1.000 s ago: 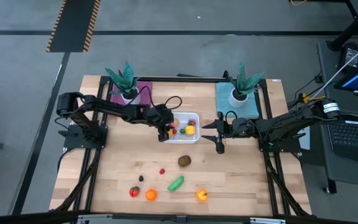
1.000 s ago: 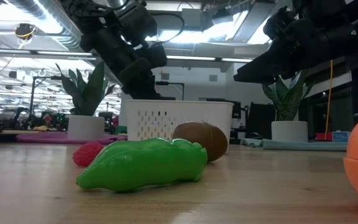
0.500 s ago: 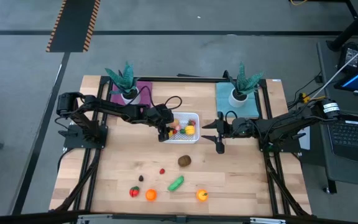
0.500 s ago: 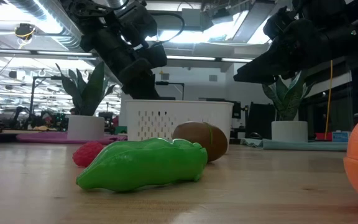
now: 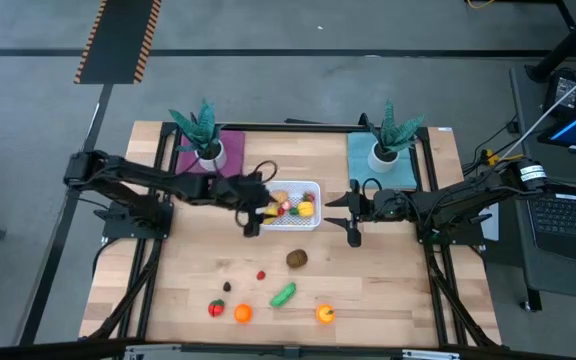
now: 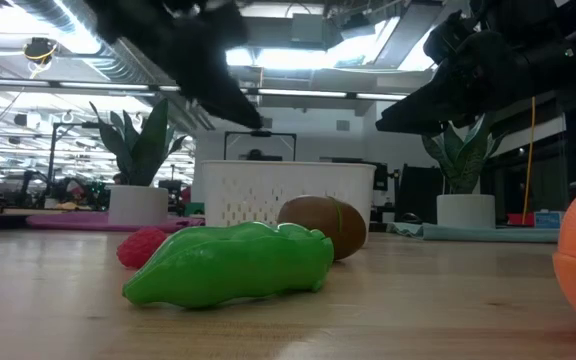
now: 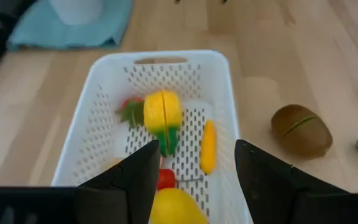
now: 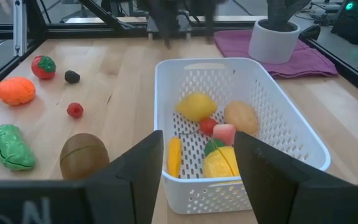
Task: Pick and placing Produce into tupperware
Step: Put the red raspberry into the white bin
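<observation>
The white slotted tupperware basket [image 5: 317, 206] sits mid-table and holds several produce pieces, among them a yellow-green piece [image 7: 163, 118], a lemon [image 8: 196, 105] and a tan piece [image 8: 241, 116]. On the near table lie a brown kiwi [image 5: 296, 258], a green piece [image 5: 284, 294], two orange pieces [image 5: 242, 313] [image 5: 324, 314], a red piece [image 5: 215, 308] and two small berries. My left gripper [image 5: 252, 218] hovers open and empty at the basket's left end, raised above it [image 6: 223, 95]. My right gripper [image 5: 353, 222] waits open, right of the basket.
Two spiky potted plants stand at the far edge, one on a purple mat [image 5: 204, 135] and one on a teal mat [image 5: 383, 140]. Bare wood lies between the basket and the loose produce. A laptop [image 5: 566, 215] sits beyond the table's right side.
My left gripper has drawn back from the basket's left end, rising and moving toward the table's left edge, fast enough to blur in the low view. The right arm and the loose produce have kept still.
</observation>
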`<state>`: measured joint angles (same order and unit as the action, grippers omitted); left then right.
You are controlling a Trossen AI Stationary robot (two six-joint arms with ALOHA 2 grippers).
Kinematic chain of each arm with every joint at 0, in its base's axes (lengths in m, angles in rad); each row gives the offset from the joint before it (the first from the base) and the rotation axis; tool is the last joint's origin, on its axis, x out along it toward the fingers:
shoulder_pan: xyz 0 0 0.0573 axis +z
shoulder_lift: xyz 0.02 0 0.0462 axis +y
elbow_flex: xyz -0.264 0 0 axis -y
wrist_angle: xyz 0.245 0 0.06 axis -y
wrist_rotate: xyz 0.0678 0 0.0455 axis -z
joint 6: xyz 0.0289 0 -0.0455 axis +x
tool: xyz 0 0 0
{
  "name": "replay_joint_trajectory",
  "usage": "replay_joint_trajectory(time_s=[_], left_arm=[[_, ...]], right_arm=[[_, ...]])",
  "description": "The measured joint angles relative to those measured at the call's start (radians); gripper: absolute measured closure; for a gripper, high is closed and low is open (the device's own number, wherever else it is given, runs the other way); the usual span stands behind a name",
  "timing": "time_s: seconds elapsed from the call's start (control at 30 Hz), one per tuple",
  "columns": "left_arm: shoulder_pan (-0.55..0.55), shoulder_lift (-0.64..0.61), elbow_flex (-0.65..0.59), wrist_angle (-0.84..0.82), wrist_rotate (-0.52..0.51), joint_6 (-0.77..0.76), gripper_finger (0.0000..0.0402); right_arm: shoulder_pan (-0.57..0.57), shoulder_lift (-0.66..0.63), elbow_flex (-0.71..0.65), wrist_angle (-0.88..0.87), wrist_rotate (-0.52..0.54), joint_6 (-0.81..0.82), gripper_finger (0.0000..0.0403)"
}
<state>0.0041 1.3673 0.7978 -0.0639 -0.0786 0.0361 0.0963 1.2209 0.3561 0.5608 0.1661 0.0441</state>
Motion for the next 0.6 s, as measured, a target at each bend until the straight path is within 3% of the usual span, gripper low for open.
replay_joint_trajectory(time_s=[0.17, 0.6], left_arm=[[-0.112, -0.117, -0.081, 0.006, -0.139, -0.059, 0.0199], [-0.359, -0.259, -0.148, 0.007, -0.152, -0.143, 0.0197]], right_arm=[[0.0, 0.0, 0.0, -0.005, 0.0, 0.0, 0.0203], [0.002, 0.0, 0.0, 0.018, -0.002, 0.032, 0.0203]])
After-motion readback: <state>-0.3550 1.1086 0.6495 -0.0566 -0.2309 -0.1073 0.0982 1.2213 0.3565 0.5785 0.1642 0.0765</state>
